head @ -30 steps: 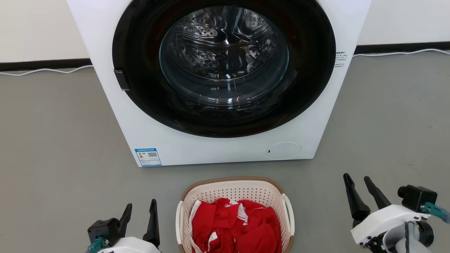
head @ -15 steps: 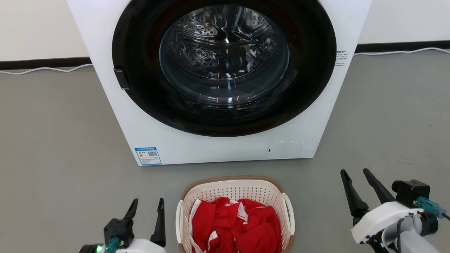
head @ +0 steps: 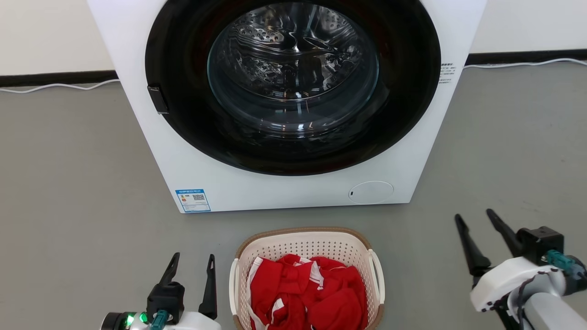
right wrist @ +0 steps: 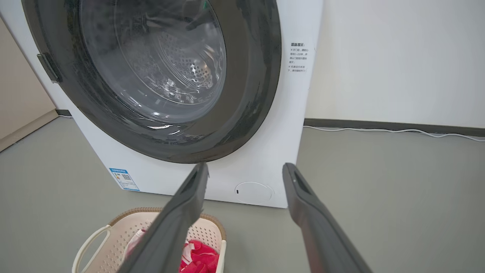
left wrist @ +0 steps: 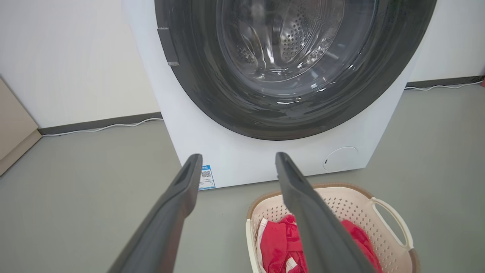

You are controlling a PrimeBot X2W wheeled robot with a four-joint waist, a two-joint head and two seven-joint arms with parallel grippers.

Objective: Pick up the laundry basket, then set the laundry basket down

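Grey floor (head: 69,183): the laundry basket (head: 306,249) — stiff, likely light plastic — is best taken by its loop handles (head: 378,279); left gripper (head: 193,256) and right gripper (head: 473,214) gape empty.

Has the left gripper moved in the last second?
Yes. The left gripper has edged sideways toward the laundry basket, narrowing the gap to the basket's left handle; they are not touching.

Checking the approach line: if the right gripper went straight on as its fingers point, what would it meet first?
The right gripper would probably meet the washing machine's lower front panel, near its round cap, though depth is unclear. The laundry basket lies off that line.
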